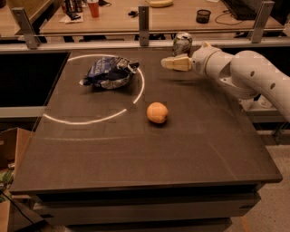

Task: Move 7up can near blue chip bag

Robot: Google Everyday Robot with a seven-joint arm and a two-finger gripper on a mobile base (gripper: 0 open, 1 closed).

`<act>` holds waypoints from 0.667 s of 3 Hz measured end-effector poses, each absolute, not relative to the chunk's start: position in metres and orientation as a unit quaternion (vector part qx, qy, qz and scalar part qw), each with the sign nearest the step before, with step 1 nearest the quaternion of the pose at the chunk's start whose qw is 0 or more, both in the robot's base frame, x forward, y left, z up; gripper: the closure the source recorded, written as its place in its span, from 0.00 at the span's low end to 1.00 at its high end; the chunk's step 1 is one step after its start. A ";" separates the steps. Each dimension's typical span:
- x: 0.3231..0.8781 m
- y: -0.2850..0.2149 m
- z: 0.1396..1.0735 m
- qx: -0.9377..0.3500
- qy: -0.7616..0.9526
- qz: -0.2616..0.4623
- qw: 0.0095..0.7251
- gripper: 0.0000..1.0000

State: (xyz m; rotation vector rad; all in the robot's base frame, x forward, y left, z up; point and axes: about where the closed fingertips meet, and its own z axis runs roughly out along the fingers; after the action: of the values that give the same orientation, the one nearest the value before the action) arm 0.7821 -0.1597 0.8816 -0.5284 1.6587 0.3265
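Your gripper (166, 63) hung just above the table (136, 154) at its far right, pointing left, and from this angle you could not tell whether it was open or closed; it held nothing that you could see. Its cream tip sat just in front of and slightly left of the can (182, 44), close to it, though whether the two touched was not clear. The can stood upright at the far edge of the table, right of centre, with its shiny top facing up. Behind the gripper, your white arm (244, 72) reached in from the right side, its thick link angled down toward the right edge of the table. The bag (108, 72) lay crumpled on the far left part of the table, well apart from the can, with the gripper between them but much nearer the can. A thin white ring (86, 121) was marked on the tabletop, and the bag lay inside it, toward its far side. An orange (157, 112) rested near the middle of the table, just outside the ring on its right, nearer to you than both the bag and the can. Beyond the table ran a wooden bench (118, 20) with a red cup (93, 7) at its left and a small black pot (203, 16) at its right. A cardboard box (9, 145) stood on the floor at the near left.
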 end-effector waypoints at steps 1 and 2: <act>0.795 -0.144 0.874 -0.232 0.728 0.153 0.627 0.00; 0.806 -0.133 0.868 -0.234 0.726 0.162 0.626 0.15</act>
State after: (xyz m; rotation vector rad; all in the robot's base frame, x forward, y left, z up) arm 0.8057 -0.1330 0.8682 -0.5374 1.6646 0.3715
